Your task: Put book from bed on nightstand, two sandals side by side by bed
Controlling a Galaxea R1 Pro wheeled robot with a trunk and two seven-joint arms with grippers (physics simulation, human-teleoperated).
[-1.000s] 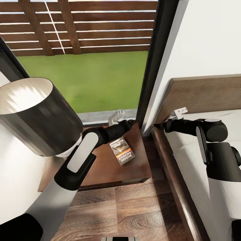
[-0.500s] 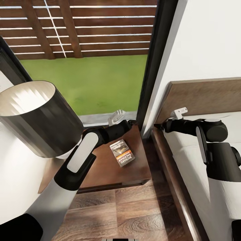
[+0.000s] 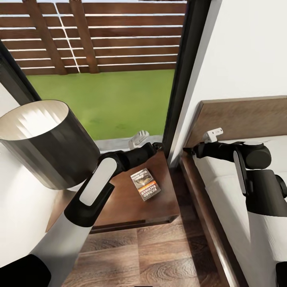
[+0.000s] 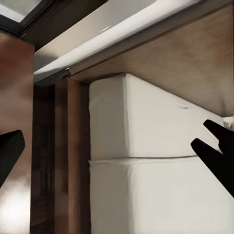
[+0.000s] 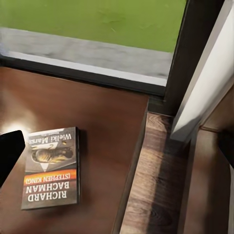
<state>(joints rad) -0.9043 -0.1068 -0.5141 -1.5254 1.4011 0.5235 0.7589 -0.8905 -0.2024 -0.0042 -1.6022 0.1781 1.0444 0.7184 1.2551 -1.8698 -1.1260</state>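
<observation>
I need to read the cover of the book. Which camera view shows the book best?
The right wrist view shows the book best: it lies flat on the nightstand, close, with its lettering readable. The head view shows the same book smaller, beside the left arm. The left wrist view looks at the bed instead.

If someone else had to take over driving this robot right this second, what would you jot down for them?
Left gripper: open, empty, raised above the nightstand.
Right gripper: fingers wide apart, holding nothing, by the bed headboard.
Book: flat on the nightstand, free of both grippers, beside the lamp. That part looks done.
Left to do: find the two sandals and set them side by side next to the bed.
</observation>
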